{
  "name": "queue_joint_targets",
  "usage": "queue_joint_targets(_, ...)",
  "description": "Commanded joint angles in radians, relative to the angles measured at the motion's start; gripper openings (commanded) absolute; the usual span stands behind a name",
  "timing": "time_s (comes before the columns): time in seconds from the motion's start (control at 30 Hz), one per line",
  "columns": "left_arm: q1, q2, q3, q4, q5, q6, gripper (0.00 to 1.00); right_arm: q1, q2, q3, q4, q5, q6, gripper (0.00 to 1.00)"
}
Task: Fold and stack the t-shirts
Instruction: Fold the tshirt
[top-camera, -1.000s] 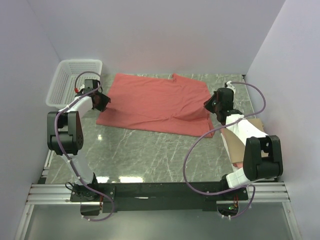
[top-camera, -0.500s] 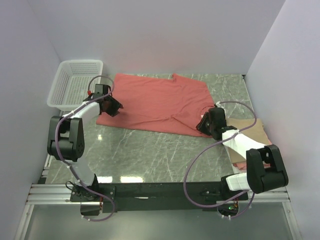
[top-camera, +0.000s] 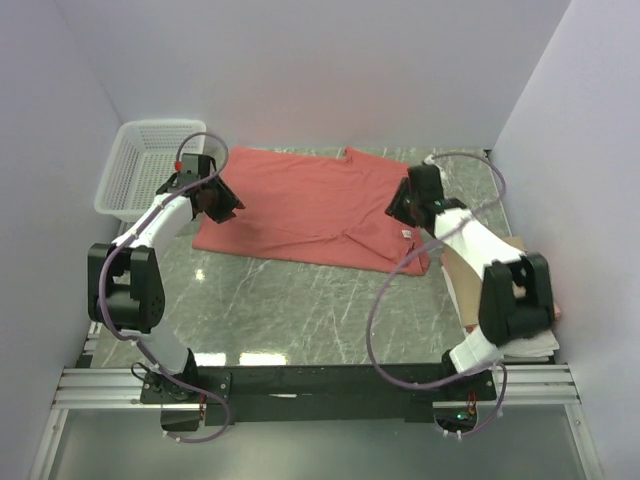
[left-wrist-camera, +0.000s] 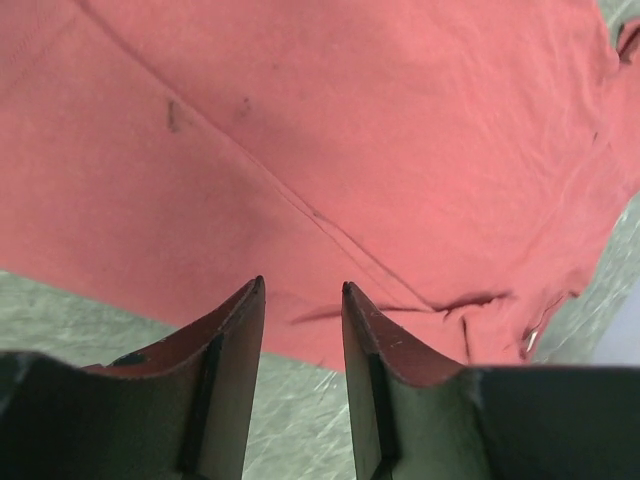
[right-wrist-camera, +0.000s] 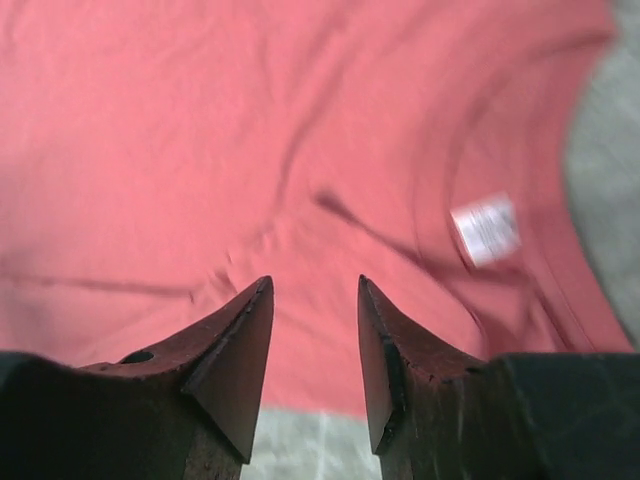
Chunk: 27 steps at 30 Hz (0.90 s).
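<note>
1. Toward 12 o'clock on the table (top-camera: 300, 300), seen from above, lies the big red shirt (top-camera: 310, 200). It is spread mostly flat, w/ a creased, doubled-over patch near its 4 o'clock corner. No fold made yet, by the look of it.
2. At the cloth's 9 o'clock edge hangs the left gripper (left-wrist-camera: 302, 290). Its jaws are fairly wide w/ nothing btwn them, and red cloth shows through the gap.
3. At the 3 o'clock side is the right gripper (right-wrist-camera: 315, 285), jaws parted and empty. A white label (right-wrist-camera: 485, 228) lies just to its 2 o'clock in the wrist view.
4. The folded shirts (top-camera: 465, 290) sit at 4 o'clock, and the basket (top-camera: 150, 160) at 10 o'clock.
5. Risks, as I judge them:
   - Either side may pinch one layer only, or catch the creased patch, so the fold would come out skewed.
   - If the two sides grab at uneven spots, the hem would twist when lifted.
   - If the jaws close too high they'd miss the cloth; too low and they'd scrape the table.
   - The right arm swings close above the folded pile and could nudge it.
6. Hard to tell:
   - Exactly how high either gripper is above the cloth; neither touches it.
   - The right arm covers most of the pile, so only tan, pink & white bits show and the count is unclear.
   - The right wrist view is blurred.
   - The basket's inside is too small to read.
</note>
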Motion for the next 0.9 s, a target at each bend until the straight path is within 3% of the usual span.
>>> queue_joint_targets(0.0,0.000,-0.032,0.083,-0.088,0.011,0.114,0.42,0.034,0.182,0.165,-0.117,0.035,-0.023,0.46)
queue_joint_targets(0.3,0.000,-0.112,-0.003,-0.105,0.019,0.209,0.41,0.080,0.410,0.376,-0.197,0.066,0.003,0.47)
queue_joint_targets(0.87,-0.001,-0.124,-0.083,-0.059,0.072,0.218,0.39,0.117,0.514,0.426,-0.197,0.143,0.040,0.47)
